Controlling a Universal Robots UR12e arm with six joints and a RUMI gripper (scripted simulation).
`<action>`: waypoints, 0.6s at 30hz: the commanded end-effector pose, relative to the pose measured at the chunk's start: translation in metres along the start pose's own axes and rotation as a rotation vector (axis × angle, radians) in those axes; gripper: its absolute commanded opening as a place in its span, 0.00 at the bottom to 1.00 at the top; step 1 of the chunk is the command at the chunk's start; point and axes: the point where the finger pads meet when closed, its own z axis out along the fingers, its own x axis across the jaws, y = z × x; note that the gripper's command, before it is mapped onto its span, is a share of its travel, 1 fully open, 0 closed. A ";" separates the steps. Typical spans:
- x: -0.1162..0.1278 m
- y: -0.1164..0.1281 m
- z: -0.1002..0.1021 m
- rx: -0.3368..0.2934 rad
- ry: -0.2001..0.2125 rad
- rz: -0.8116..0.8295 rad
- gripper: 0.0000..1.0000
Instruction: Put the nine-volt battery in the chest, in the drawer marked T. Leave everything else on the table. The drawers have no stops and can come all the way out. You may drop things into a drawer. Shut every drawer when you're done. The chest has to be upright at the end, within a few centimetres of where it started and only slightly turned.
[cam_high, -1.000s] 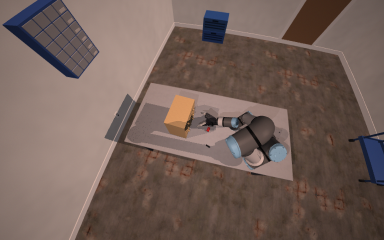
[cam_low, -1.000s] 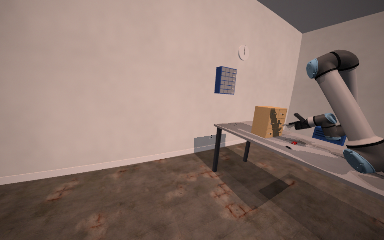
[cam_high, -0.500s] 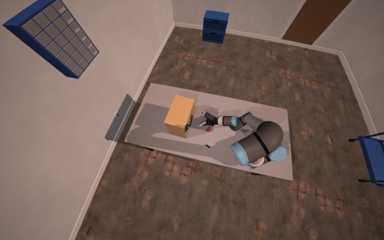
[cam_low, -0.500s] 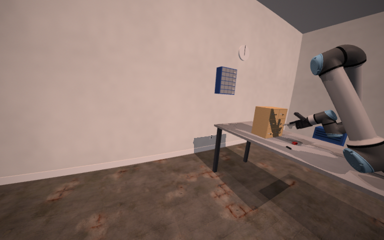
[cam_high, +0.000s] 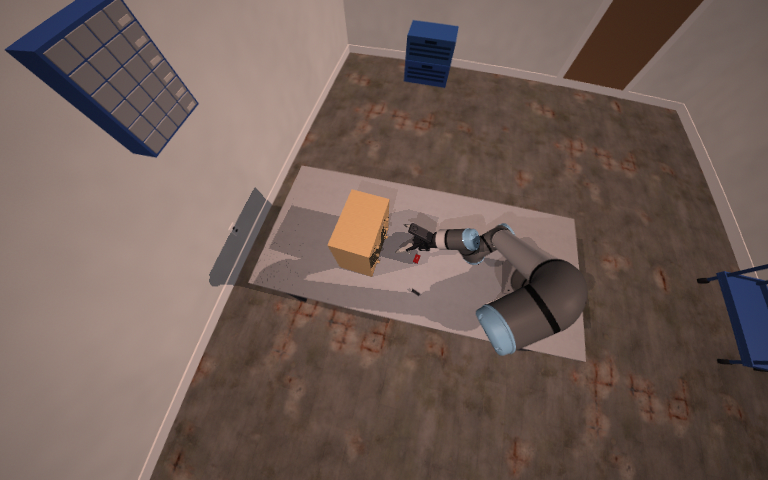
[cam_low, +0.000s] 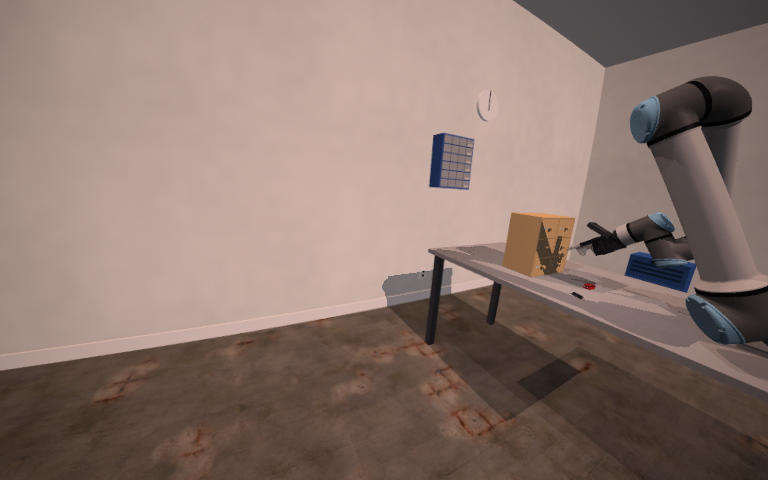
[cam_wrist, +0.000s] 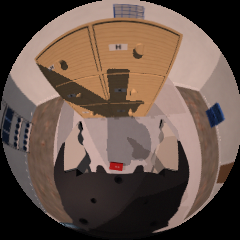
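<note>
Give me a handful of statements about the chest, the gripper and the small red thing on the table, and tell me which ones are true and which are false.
1. The gripper is open and holds nothing. True.
2. The small red object is inside a drawer of the chest. False: it lies on the table, beside the gripper.
3. The chest stands upright on the table. True.
4. One drawer is pulled fully out and lies on the table. False: in the wrist view the drawer fronts all sit in the chest.
5. A small dark object lies on top of the chest. False: it lies on the table, near the edge.
</note>
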 end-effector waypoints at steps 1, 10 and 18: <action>0.000 -0.001 -0.002 -0.023 0.000 -0.001 1.00; 0.000 -0.003 -0.008 -0.079 0.000 -0.001 1.00; 0.001 -0.004 -0.012 -0.117 0.000 -0.001 1.00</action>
